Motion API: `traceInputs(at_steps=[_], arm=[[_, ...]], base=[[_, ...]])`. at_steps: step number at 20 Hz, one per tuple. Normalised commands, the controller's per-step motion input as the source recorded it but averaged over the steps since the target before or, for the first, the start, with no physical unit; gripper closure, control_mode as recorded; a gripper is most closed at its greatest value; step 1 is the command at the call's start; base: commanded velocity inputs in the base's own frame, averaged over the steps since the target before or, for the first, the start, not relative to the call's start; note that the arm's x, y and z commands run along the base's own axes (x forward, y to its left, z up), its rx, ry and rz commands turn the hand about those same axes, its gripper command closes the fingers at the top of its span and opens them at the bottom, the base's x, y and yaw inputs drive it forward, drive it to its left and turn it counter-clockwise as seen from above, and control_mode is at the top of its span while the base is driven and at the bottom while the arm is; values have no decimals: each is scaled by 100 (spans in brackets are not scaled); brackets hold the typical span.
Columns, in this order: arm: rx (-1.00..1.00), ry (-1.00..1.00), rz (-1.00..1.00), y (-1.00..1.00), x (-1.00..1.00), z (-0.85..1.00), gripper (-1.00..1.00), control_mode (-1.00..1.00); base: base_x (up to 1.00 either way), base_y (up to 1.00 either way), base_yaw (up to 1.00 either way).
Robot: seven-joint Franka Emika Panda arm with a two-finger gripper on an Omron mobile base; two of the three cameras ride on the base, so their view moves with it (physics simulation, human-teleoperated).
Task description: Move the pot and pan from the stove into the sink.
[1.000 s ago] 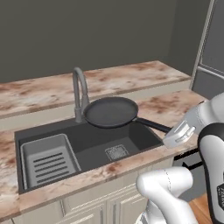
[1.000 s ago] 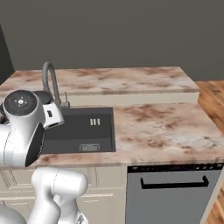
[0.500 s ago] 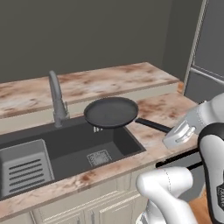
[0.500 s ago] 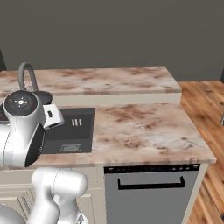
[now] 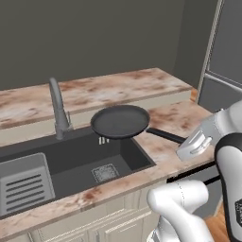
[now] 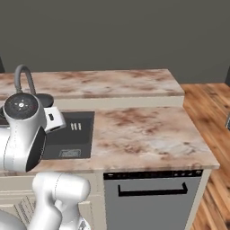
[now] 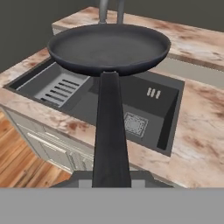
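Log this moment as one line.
gripper: shut on pan handle | pan: held above sink corner | sink: no pan inside

Even, dim rendered light, soft faint shadows, no glare, slightly blurry, perhaps low resolution

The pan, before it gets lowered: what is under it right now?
Under the pan lies the sink, at its right end by the faucet; the drain grate shows. The pan covers part of the sink's back edge.

place: kitchen | cues: sink [image 5: 71, 160], faucet [image 5: 57, 108], marble counter [image 6: 143, 134], dishwasher [image 6: 152, 197]
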Motion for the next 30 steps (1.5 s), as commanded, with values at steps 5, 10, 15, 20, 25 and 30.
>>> traceInputs(at_steps=[5,10,15,20,25,30], arm=[[0,0,0,0,0,0,100,100],[0,0,0,0,2,0,100,-100],[0,7,0,-1,28,-1,100,-100],[-5,21,2,-1,26,-7,100,-100],[-7,7,1,0,4,-9,100,-100],[-4,2,0,5,3,-12,100,-100]], base=[[24,0,-2],[0,0,0],[0,0,0],[0,0,0],[0,0,0],[0,0,0]])
